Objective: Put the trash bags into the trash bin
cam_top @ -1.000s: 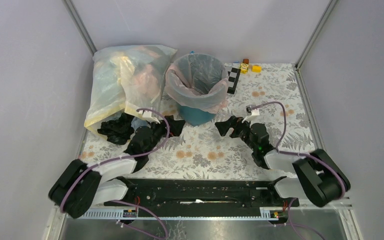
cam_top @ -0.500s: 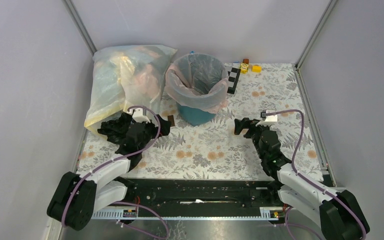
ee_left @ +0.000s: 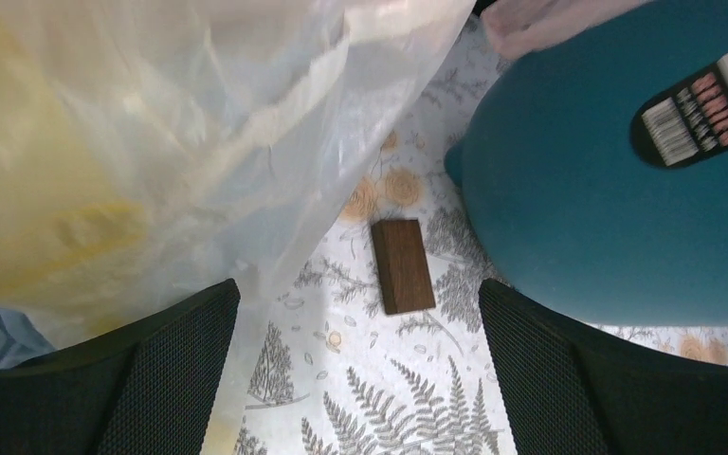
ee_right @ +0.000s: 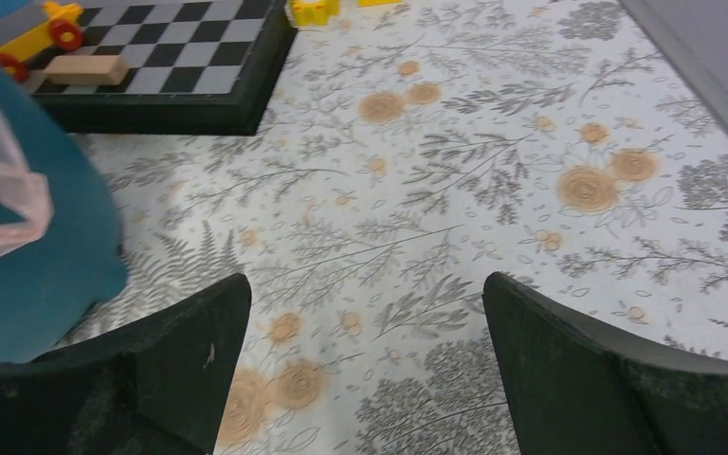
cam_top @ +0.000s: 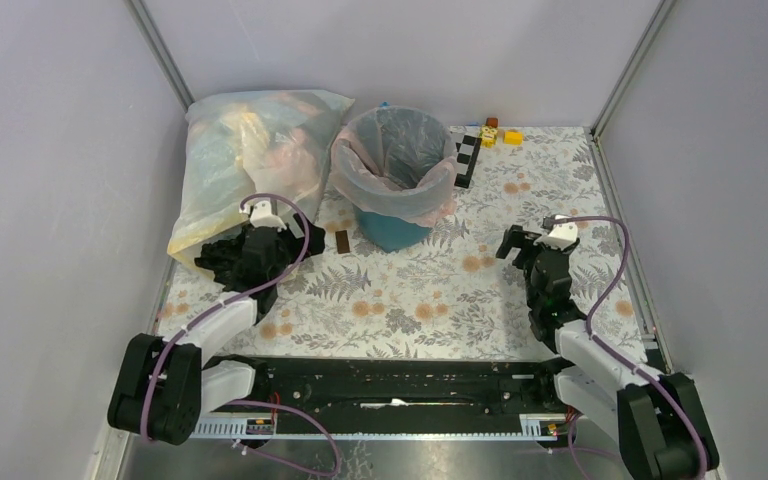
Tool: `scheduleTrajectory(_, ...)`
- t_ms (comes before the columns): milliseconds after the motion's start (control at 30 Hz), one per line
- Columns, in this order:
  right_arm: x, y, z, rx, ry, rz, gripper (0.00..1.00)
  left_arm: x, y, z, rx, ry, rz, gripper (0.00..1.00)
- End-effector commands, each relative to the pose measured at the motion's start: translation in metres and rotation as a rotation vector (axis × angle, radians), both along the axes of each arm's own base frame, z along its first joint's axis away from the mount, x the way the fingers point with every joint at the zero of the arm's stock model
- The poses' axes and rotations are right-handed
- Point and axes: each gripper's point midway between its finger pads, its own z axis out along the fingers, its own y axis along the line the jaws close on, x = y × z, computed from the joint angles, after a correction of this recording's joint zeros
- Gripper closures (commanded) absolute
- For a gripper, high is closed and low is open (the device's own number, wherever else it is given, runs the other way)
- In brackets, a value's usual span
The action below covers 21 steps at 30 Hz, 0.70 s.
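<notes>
The teal-blue trash bin (cam_top: 393, 228), lined with a pink bag, stands at the back middle. A large translucent trash bag (cam_top: 250, 160) full of stuff lies left of it. A crumpled black trash bag (cam_top: 222, 258) lies in front of that bag, partly under my left arm. My left gripper (cam_top: 305, 238) is open and empty, low between the translucent bag (ee_left: 152, 142) and the bin (ee_left: 607, 209). My right gripper (cam_top: 518, 241) is open and empty over the bare mat, right of the bin (ee_right: 28, 275).
A small brown block (cam_top: 342, 243) lies on the mat ahead of the left gripper (ee_left: 403, 265). A checkerboard (cam_top: 465, 160) with a toy car (ee_right: 28, 28) and yellow bricks (cam_top: 512, 137) sits at the back right. Walls close in both sides.
My left arm swung left and back over the black bag toward the translucent bag. My right arm moved right, away from the bin. Both grippers stayed open.
</notes>
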Motion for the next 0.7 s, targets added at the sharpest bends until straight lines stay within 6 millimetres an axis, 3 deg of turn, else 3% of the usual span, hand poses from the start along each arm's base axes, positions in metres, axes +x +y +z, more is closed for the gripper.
scheduleTrajectory(0,0.013,-0.021,0.008,-0.053,-0.076,-0.053,0.00,0.018,0.007,0.039,0.068,-0.083,0.014,0.01)
scheduleTrajectory(233,0.018,-0.035,-0.017,-0.133,-0.074,-0.063,0.00,0.014,0.018,0.050,0.092,-0.187,0.060,0.01)
scheduleTrajectory(433,0.031,-0.046,-0.028,-0.181,-0.081,-0.110,0.00,0.013,0.047,0.054,0.144,-0.216,0.206,0.01)
scheduleTrajectory(500,0.034,-0.047,-0.043,-0.187,-0.045,-0.108,0.00,0.012,0.048,0.054,0.177,-0.227,0.193,0.01)
scheduleTrajectory(567,0.037,-0.047,-0.039,-0.193,-0.084,-0.108,0.00,0.011,0.052,0.054,0.219,-0.244,0.196,0.01)
scheduleTrajectory(667,0.042,-0.050,-0.050,-0.177,-0.004,-0.118,0.00,0.007,0.058,0.052,0.286,-0.271,0.193,0.01)
